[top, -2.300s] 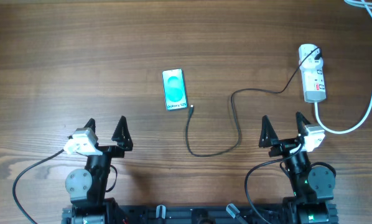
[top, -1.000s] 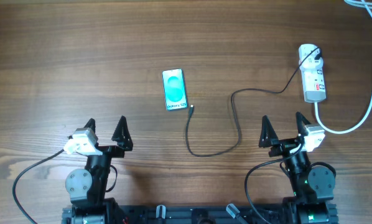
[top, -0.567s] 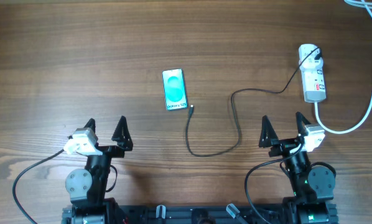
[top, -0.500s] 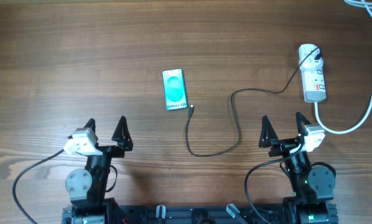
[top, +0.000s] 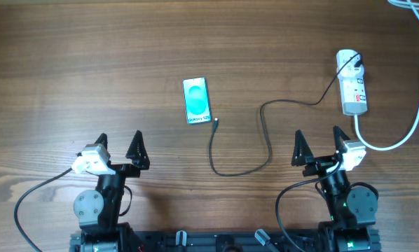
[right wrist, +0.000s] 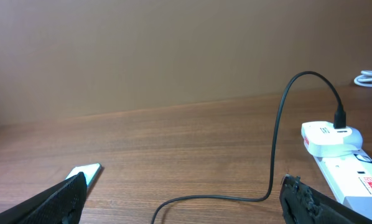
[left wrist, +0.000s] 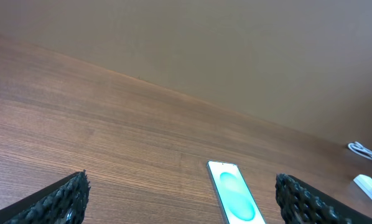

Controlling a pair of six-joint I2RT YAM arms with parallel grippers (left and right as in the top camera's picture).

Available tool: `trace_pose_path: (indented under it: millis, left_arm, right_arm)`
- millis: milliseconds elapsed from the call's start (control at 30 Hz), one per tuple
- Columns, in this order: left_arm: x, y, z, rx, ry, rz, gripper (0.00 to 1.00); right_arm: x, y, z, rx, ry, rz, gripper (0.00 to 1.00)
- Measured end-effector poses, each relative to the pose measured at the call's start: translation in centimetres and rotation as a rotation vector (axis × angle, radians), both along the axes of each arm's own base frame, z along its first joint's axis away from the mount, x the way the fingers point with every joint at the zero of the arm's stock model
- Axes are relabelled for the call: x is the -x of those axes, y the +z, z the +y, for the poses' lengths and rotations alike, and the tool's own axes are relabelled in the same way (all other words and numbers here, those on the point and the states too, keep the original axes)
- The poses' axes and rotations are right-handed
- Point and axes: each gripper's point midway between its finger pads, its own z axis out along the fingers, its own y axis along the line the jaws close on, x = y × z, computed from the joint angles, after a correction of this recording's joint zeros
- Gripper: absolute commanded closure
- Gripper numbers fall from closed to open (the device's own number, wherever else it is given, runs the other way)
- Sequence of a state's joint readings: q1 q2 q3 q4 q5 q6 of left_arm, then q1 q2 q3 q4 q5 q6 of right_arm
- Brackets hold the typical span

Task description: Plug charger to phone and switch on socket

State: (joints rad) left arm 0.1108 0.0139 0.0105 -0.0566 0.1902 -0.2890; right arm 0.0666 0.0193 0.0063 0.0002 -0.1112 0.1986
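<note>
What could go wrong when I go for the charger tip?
The charger tip is tiny and lies flat right beside the phone; a grasp may miss it or shove the phone. Tugging it taut could drag the socket; nothing holds that down.

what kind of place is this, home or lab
Probably a robot test bench: a left arm and right arm fixed at a wooden table, with a phone, charger cable and power strip laid out.
</note>
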Motion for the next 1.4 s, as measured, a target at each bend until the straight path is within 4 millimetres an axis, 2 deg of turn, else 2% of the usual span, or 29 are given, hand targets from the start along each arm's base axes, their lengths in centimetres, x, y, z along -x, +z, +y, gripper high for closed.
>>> trace_pose_path:
  millis: [867, 1067, 1200, 1400]
  left_arm:
    - [0.0, 0.0, 0.7, -0.003, 0.043, 0.001, 0.0]
    - [0.2, 0.3, -0.6, 0.018, -0.032, 0.017, 0.0]
    - [1.1, 2.4, -1.4, 0.055, -0.07, 0.076, 0.0]
    - [2.3, 8.7, -2.7, 0.101, -0.133, 0.206, 0.0]
  right_arm:
    - [0.0, 0.0, 0.0, 0.0, 0.0, 0.0, 0.0]
    - [0.0, 0.0, 0.0, 0.0, 0.0, 0.0, 0.0]
    - [0.0, 0.0, 0.0, 0.0, 0.0, 0.0, 0.0]
    - [0.0, 0.0, 0.0, 0.0, 0.0, 0.0, 0.0]
